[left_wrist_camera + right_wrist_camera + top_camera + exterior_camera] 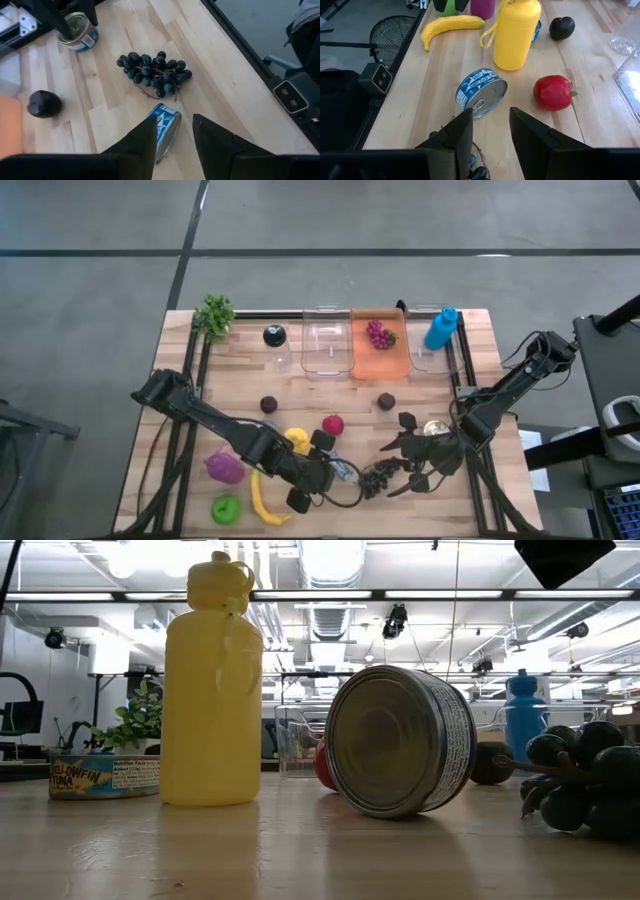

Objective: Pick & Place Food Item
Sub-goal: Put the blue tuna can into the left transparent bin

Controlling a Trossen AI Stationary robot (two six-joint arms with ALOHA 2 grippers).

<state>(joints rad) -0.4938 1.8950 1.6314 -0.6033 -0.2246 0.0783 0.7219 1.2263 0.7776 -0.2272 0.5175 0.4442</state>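
A blue-labelled tin can lies on its side on the table; it also shows as the tin can from above and the tin can in the low view. My left gripper is open, with its fingertips well above that can. A bunch of dark grapes lies just right of the can. My right gripper is open over those grapes; the grapes show low between its fingers. A second tin can stands upright under the right arm. My left gripper has its two fingers high above the lying can, coming slanting down from the table's left. The left finger covers part of the can. Neither finger touches it.
Yellow bottle, red fruit and two dark plums stand mid-table. Purple item, green item and banana lie near left. Clear bins, orange tray, blue bottle and plant line the far edge.
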